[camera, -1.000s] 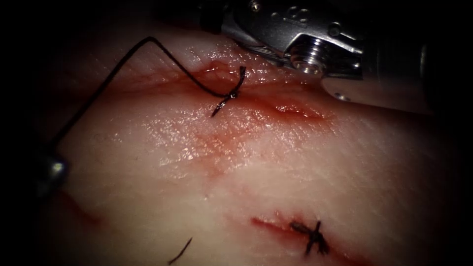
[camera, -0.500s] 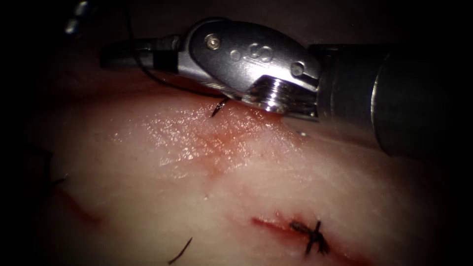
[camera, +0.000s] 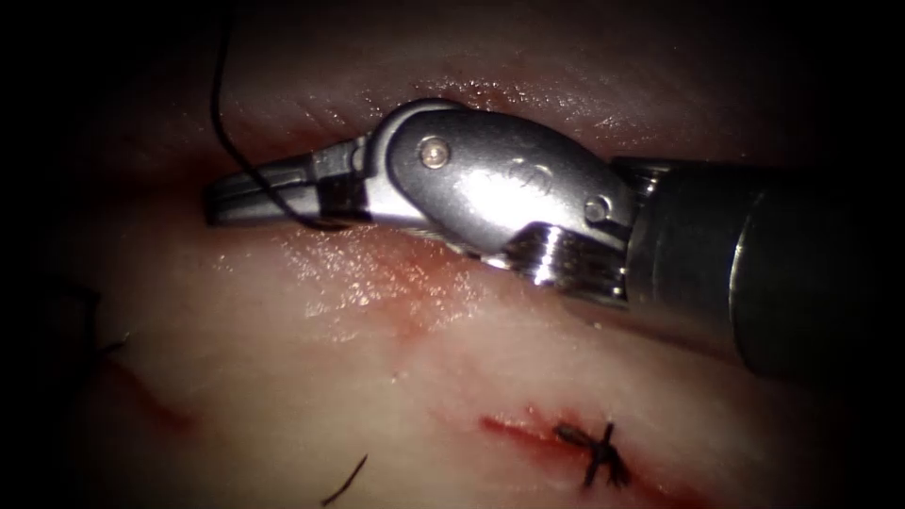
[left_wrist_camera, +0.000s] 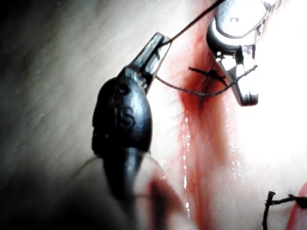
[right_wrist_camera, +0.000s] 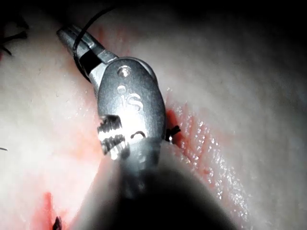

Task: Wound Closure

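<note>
The right gripper (camera: 219, 196) lies across the cut (left_wrist_camera: 194, 103) in the tissue (camera: 377, 358), jaws nearly closed, the thread (camera: 219, 104) lying across the outside of them. Just beside it, the left gripper (left_wrist_camera: 160, 40) clamps the same thread. A knotted stitch (left_wrist_camera: 208, 74) sits between them.

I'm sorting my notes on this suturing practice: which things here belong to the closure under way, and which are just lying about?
In the job: left tool, shut on the thread; right tool, thread lying across its tip; knot at the cut; tissue.
Lying about: finished stitch; cut end of thread; red fluid.
</note>
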Controlling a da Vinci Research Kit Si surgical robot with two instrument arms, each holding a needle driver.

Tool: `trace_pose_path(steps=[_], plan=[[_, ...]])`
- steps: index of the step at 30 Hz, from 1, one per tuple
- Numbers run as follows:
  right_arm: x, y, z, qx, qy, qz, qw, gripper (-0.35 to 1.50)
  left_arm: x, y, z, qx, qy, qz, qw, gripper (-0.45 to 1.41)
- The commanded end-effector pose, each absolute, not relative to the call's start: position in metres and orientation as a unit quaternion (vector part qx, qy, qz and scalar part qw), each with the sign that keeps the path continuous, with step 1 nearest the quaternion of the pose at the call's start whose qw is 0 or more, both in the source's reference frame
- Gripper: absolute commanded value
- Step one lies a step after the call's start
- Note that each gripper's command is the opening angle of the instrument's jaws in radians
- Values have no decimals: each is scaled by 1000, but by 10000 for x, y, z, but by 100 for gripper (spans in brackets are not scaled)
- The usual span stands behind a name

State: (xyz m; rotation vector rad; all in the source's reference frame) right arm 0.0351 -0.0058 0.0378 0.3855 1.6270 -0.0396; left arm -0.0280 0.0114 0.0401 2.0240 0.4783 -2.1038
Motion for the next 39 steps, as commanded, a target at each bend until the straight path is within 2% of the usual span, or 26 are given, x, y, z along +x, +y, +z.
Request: trace_pose_path(steps=[1,9,22,32,39], plan=[[359,-59,382,182,726,-11,663,-35,-291,120,413,691,158,-700,90,-45],[352,-67,385,203,763,36,613,-35,-311,138,439,741,129,-656,64,-45],[315,-33,363,158,801,129,563,-35,-304,102,482,748,111,-651,70,-45],[299,-21,361,102,806,186,553,-35,-311,50,517,759,112,-640,48,-45],[277,-12,369,51,779,238,578,-35,-316,19,524,764,111,-634,37,-45]])
